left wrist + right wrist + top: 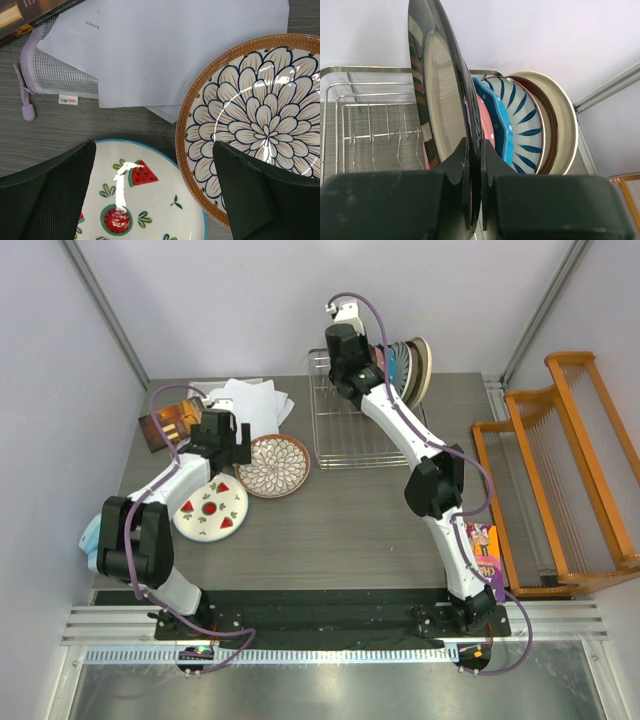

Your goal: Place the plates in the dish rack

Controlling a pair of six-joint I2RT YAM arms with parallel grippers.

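White paper sheets (pixel 165 50) lie over a mesh pouch (pixel 57 75) (lilac zip pull) beside a book (pixel 30 12).

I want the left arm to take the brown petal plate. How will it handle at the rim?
The petal plate looks glazed, with glare streaks: probably stiff, slippery and breakable. It lies flat, so the jaws likely must hook its rim. Pushed, it may slide into the fruit plate beside it.
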